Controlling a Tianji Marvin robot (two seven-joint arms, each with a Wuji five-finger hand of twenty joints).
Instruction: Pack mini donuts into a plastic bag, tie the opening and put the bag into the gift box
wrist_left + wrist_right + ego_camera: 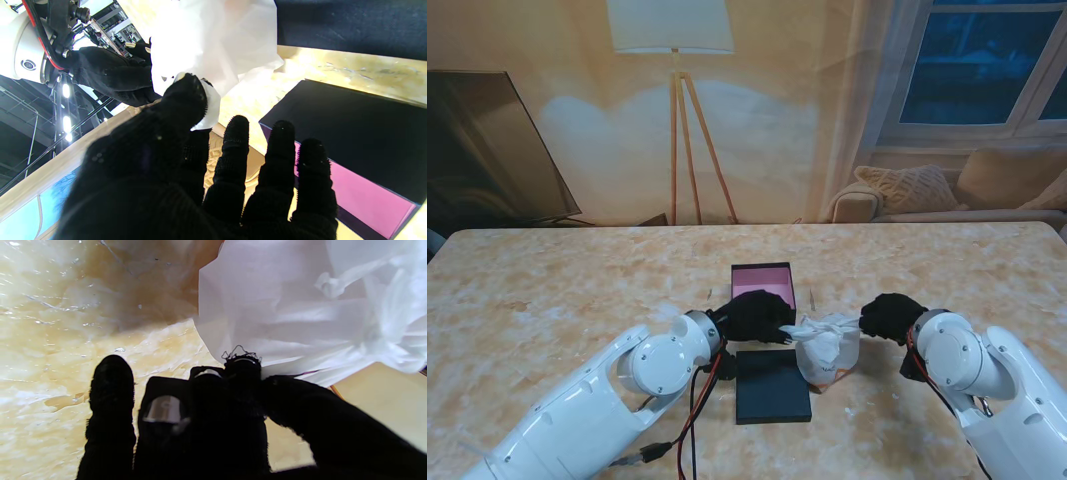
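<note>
White plastic bag [829,350] on the table [547,290], near the middle. Stands up, fat at the bottom, bunched and twisted at the top. Sits just right of the flat black lid [772,385] and touches its right edge. Has something brown low inside, too small to make out.

Gift box [763,284] farther from me than the lid. Stands open, black outside and pink inside. Holds nothing that can be seen.

Left hand [755,316] in a black glove, between the box and the lid. Reaches to the bag's top from the left. In the left wrist view, left hand [166,160] pinches a bit of the white bag [213,40] between thumb and first finger. Keeps the other three fingers [233,156] straight and a little apart, touching nothing. Shows the pink box [367,196] and the dark lid [350,23] close by, and the right hand [113,76] on the far side of the bag.

Right hand [890,317], also in a black glove, just right of the bag. Grips the other twisted end of the top. In the right wrist view, right hand [217,426] squeezes the thin bag [300,306] between thumb and two fingers. Holds one finger [111,386] off to the side, on nothing, over the table [66,323].

Twisted top pulled out sideways between the two hands, not knotted that can be seen.
</note>
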